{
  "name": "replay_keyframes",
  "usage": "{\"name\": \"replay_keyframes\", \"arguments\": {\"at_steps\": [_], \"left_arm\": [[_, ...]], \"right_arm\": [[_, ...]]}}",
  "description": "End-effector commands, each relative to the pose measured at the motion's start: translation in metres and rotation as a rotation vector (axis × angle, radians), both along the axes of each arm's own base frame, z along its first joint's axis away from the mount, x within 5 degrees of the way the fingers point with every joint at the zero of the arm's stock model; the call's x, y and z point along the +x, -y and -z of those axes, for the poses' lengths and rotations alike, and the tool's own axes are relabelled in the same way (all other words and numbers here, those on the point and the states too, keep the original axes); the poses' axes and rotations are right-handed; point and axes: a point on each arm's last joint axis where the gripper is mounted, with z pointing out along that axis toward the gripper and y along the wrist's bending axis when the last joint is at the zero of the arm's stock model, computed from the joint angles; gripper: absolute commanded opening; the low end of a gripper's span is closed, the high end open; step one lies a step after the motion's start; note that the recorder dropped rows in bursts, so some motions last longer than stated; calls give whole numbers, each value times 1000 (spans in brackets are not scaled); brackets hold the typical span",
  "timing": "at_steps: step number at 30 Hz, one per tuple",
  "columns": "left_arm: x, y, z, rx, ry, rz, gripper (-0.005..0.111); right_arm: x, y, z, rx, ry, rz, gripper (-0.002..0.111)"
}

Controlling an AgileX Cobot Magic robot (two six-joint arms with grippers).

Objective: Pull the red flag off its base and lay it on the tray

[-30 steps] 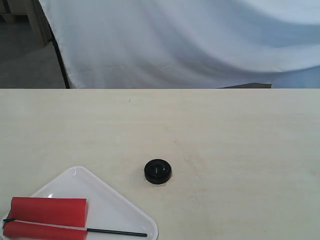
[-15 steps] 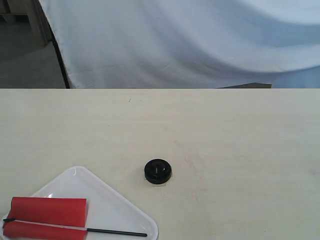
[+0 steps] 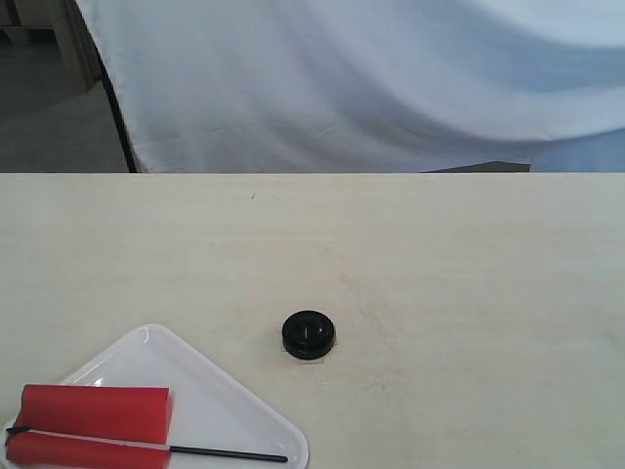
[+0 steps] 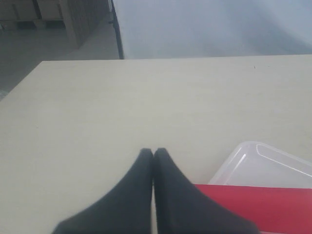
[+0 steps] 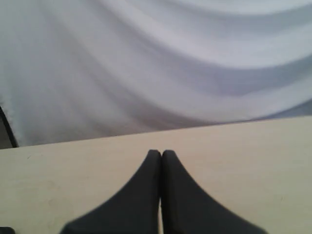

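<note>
The red flag (image 3: pixel 93 425) lies flat on the white tray (image 3: pixel 220 401) at the front left of the table, its thin black stick (image 3: pixel 229 454) pointing right along the tray's front rim. The round black base (image 3: pixel 309 334) stands alone mid-table, its centre hole bare. Neither arm shows in the exterior view. In the left wrist view my left gripper (image 4: pixel 153 152) is shut on nothing, with the red flag (image 4: pixel 263 207) and the tray (image 4: pixel 273 165) beside it. My right gripper (image 5: pixel 161 153) is also shut and holds nothing, over bare table.
A white cloth backdrop (image 3: pixel 371 88) hangs behind the table's far edge. A dark pole (image 3: pixel 117 107) runs along the cloth's left side. The light wooden tabletop (image 3: pixel 469 283) stretches to the right of the base.
</note>
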Motion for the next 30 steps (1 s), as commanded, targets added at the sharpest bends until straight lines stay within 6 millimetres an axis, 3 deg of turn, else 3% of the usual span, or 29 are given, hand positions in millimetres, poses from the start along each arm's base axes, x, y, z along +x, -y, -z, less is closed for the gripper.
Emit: {"name": "replay_keyframes", "arguments": {"at_steps": [1,13,18,30], "left_arm": [[0,0,0,-3,6,0,0],[0,0,0,-3,6,0,0],[0,0,0,-3,6,0,0],[0,0,0,-3,6,0,0]], "right_arm": [[-1,-1,9,46,-95,-6,0],[-1,-1,12,17,-120,-7,0],[-3,0,22,7,-238,-5,0],[-3,0,22,9,-238,-5,0]]}}
